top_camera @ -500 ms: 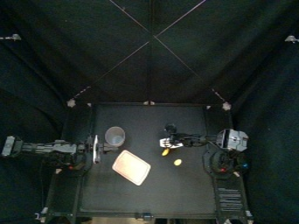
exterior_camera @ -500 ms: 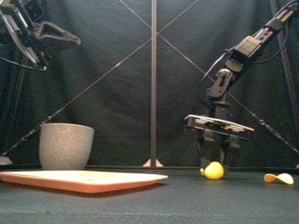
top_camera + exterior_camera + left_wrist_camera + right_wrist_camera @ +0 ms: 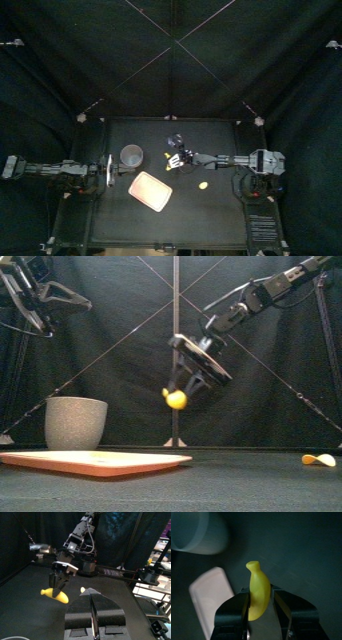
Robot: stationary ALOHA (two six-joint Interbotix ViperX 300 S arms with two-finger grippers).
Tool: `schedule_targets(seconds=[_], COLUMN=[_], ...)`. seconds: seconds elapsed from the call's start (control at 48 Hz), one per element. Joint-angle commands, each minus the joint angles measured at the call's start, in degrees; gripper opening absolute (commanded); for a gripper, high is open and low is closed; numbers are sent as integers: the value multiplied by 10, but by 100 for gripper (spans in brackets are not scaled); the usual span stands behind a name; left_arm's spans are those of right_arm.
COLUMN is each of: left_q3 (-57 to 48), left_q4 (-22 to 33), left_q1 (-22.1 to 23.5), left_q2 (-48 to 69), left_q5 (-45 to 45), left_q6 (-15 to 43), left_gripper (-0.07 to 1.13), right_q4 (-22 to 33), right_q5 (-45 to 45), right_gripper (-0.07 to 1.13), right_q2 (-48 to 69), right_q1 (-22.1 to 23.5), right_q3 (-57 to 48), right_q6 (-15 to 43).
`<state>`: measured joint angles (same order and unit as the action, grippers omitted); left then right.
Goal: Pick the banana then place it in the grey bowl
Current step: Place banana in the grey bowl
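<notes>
Carrying the banana [image 3: 175,399] across, is it? Where is it?
– In the air over the table's middle, well clear of the surface. The right gripper [image 3: 183,393] has its jaws narrowed onto the fruit's lower part. The left gripper [image 3: 91,594] rests by the left edge, jaws together, empty.
– And the advice?
– I'd hold it high until it is above the grey bowl [image 3: 76,422], nearer the left edge, then lower and let go. The free tip could catch the rim.
</notes>
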<state>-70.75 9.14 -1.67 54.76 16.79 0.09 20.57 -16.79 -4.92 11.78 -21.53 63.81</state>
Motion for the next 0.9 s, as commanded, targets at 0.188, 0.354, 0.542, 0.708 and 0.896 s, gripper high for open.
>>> schedule_targets(seconds=[0.188,0.354,0.542,0.708,0.896], left_q3=[10,10,10,7,7], left_q4=[-1,-1,-1,-2,-4], left_q1=[-4,-7,-7,-8,-12], left_q2=[-3,-3,-2,-2,-3], left_q5=[7,9,10,10,10], left_q6=[1,1,1,1,1], left_gripper=[-2,-2,-2,-2,-2], right_q4=[96,97,105,121,132], right_q5=[323,447,431,400,349], right_gripper=[45,45,45,46,57], right_q2=[-35,-114,-168,-185,-220], right_q1=[40,60,71,68,58], right_q3=[85,141,193,226,265], right_q6=[5,6,5,4,4])
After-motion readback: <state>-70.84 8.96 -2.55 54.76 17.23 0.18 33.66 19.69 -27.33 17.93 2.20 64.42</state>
